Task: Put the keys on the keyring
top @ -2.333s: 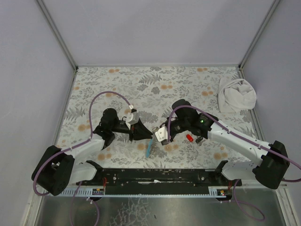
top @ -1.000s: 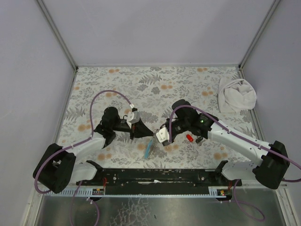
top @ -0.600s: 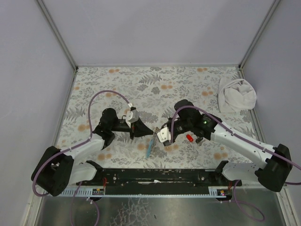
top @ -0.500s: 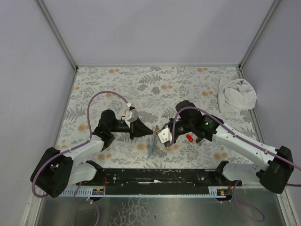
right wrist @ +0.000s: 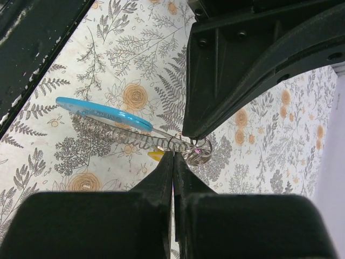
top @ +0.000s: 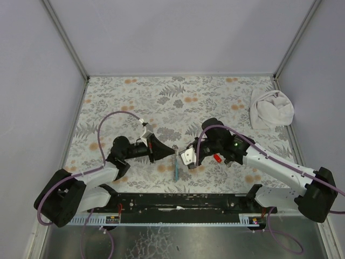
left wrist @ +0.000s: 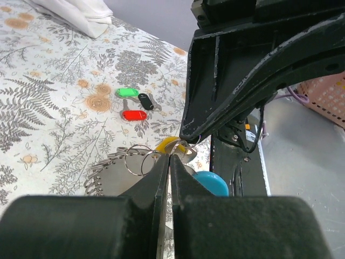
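The keyring (top: 176, 165) hangs above the table between both grippers, light blue part (right wrist: 102, 114) and grey coiled part (right wrist: 133, 140) edge-on. My left gripper (top: 173, 149) is shut on its end by several small wire rings (left wrist: 140, 159). My right gripper (top: 181, 153) meets it tip to tip, shut on a thin wire ring, which also shows in the left wrist view (left wrist: 169, 144). The red key (left wrist: 134, 115), green key (left wrist: 128, 92) and black key (left wrist: 145, 100) lie on the table behind the right gripper; the red key (top: 217, 158) also shows from above.
A white cloth bundle (top: 271, 108) lies at the far right of the floral table (top: 161, 97), and shows in the left wrist view (left wrist: 75, 12). Grey walls close in the table on three sides. The black rail with the arm bases (top: 183, 202) runs along the near edge.
The left arm has turned its gripper. The gripper tips stay together and have hardly shifted. The hanging keyring has swung.
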Tool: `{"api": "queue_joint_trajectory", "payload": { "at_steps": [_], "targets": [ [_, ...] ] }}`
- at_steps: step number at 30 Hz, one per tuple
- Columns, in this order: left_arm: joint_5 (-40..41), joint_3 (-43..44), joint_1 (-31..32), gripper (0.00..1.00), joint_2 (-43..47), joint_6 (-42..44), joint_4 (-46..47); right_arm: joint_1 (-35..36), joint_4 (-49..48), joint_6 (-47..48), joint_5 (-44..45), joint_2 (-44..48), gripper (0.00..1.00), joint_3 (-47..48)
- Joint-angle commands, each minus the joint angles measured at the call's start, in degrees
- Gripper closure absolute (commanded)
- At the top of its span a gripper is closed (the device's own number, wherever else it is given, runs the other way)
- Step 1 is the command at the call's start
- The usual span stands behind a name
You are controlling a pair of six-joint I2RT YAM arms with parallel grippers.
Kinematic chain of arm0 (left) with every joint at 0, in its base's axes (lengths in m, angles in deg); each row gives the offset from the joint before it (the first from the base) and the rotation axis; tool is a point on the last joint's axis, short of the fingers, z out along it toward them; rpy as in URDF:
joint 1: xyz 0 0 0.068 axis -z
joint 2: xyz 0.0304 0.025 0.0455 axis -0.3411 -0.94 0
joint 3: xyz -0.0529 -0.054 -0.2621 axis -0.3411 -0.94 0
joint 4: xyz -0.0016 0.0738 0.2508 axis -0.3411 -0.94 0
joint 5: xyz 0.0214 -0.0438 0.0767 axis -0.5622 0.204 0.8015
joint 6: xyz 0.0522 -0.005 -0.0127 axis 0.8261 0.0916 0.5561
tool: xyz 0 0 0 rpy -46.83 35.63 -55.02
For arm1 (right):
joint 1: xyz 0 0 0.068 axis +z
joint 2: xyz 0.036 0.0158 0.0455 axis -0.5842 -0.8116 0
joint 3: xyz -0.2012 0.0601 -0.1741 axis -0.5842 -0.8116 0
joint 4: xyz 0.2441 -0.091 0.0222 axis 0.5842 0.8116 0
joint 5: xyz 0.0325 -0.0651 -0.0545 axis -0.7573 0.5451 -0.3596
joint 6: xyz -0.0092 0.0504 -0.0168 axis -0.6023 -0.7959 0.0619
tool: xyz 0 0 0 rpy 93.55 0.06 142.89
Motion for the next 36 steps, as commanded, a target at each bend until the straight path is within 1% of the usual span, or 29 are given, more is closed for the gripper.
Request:
{"api": "queue_joint_trajectory", "payload": {
  "at_steps": [1,7,10,13,18,22,27,31,33,36],
  "targets": [
    [8.53,-2.41,1.33,1.0,0.75,-5.78,11.33,0.79,-2.71,-1.99,-0.52,0.58,1.0,-1.18],
    [16.52,-4.96,4.66,1.0,0.76,-9.15,15.55,1.5,-7.1,-3.52,1.14,0.4,1.0,-3.58],
    [20.3,-6.85,4.95,1.0,0.7,-11.53,18.8,1.94,-9.6,-5.16,1.88,0.45,1.0,-4.62],
    [23.42,-8.02,5.08,1.0,0.78,-12.77,19.81,2.08,-12.06,-7.54,2.66,0.94,1.0,-5.87],
    [26.61,-9.35,6.28,1.0,0.21,-14.36,22.95,2.16,-17.86,-12.34,3.25,2.18,1.0,-8.67],
    [28.91,-10.36,6.7,1.0,0.38,-14.93,24.78,2.23,-19.48,-16.74,3.42,2.42,1.0,-9.86],
    [28.36,-10.17,7.28,1.0,-0.53,-13.95,24.92,2.26,-22.78,-22.04,4.32,3.73,1.0,-11.65],
    [22.78,-8.71,7.29,1.0,-0.93,-11.45,23.37,2.31,-25.55,-21.1,5.38,5.73,1.0,-13.76],
    [19.0,-6.92,7.28,0.99,0.24,-7.71,17.29,2.31,-24.42,-18.81,5.54,6.38,1.0,-13.49],
    [15.87,-4.99,7.22,0.89,3.81,-1.1,7.54,2.31,-21.18,-14.48,5.55,6.81,1.0,-12.25]
  ]
}}
